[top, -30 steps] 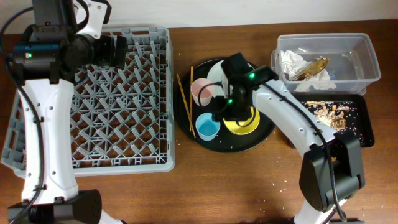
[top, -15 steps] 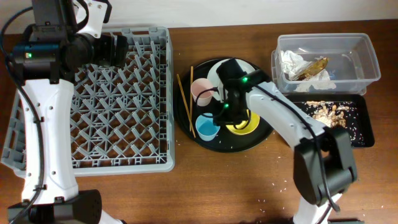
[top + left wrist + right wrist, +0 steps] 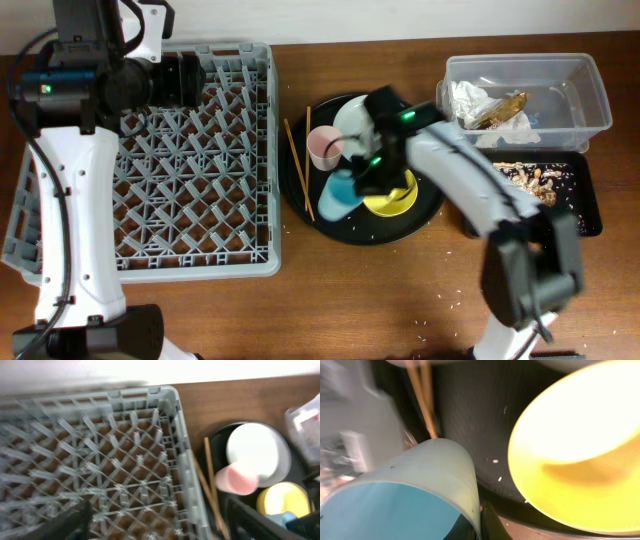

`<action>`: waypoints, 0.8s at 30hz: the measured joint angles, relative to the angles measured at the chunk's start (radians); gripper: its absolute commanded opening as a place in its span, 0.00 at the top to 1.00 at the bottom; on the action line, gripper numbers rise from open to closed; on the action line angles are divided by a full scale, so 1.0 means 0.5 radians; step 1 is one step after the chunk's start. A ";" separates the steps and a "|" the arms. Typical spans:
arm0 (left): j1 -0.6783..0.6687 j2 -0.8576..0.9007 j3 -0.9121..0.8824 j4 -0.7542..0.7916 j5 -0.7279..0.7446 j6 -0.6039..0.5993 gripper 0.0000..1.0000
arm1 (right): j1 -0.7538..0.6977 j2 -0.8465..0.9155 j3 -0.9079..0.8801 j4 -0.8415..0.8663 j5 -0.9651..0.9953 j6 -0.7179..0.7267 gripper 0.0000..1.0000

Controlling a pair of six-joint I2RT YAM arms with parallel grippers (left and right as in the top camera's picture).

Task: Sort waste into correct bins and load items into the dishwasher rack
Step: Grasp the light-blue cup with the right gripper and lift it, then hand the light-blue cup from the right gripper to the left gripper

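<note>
Count, overhead view.
Dishwasher rack (image 3: 190, 160): 1.
Round black tray (image 3: 350, 228): 1. On it:
- plate (image 3: 352, 118): 1, at 12 o'clock
- cups: 2, pink cup (image 3: 324, 147) at 10 o'clock and light-blue cup (image 3: 338, 193) at 8 o'clock
- yellow bowl (image 3: 398, 198): 1, at 4 o'clock

Chopsticks (image 3: 297, 165): 2, at the tray's 9 o'clock edge.
Bins: 2, clear tub (image 3: 590, 85) and shallow black tray (image 3: 585, 200).
Gold-brown wrapper (image 3: 500, 108): 1.
White napkins (image 3: 468, 100): bunched together, count unclear.
Food scraps (image 3: 530, 180): scattered crumbs, not countable.

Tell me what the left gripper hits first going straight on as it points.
Probably the dishwasher rack: the left gripper points down at its lattice, close to the wall beside the chopsticks. Depth is unclear, so it might clear that wall.
</note>
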 measured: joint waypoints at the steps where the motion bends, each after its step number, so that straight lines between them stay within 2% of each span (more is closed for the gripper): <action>1: -0.002 0.009 0.000 -0.006 0.015 -0.060 0.01 | -0.101 -0.076 0.028 0.034 -0.079 -0.014 0.96; 4: -0.019 0.070 -0.001 -0.011 0.056 -0.210 0.01 | -0.397 -0.261 0.089 0.224 -0.389 -0.036 0.96; 6: -0.031 0.112 -0.001 -0.011 0.108 -0.245 0.01 | -0.511 -0.290 0.105 0.363 -0.610 -0.040 0.96; 8: -0.039 0.160 -0.001 0.014 0.286 -0.275 0.01 | -0.555 -0.287 0.107 0.471 -0.793 -0.040 0.96; 12: -0.040 0.256 -0.001 0.141 0.877 -0.301 0.01 | -0.542 -0.273 0.106 0.674 -1.113 -0.016 0.96; 18: -0.048 0.522 -0.001 0.211 1.836 -0.320 0.01 | -0.527 -0.273 0.106 0.932 -1.369 0.075 0.96; 24: -0.066 0.838 -0.001 0.193 2.464 -0.325 0.01 | -0.467 -0.273 0.106 1.214 -1.421 0.213 0.96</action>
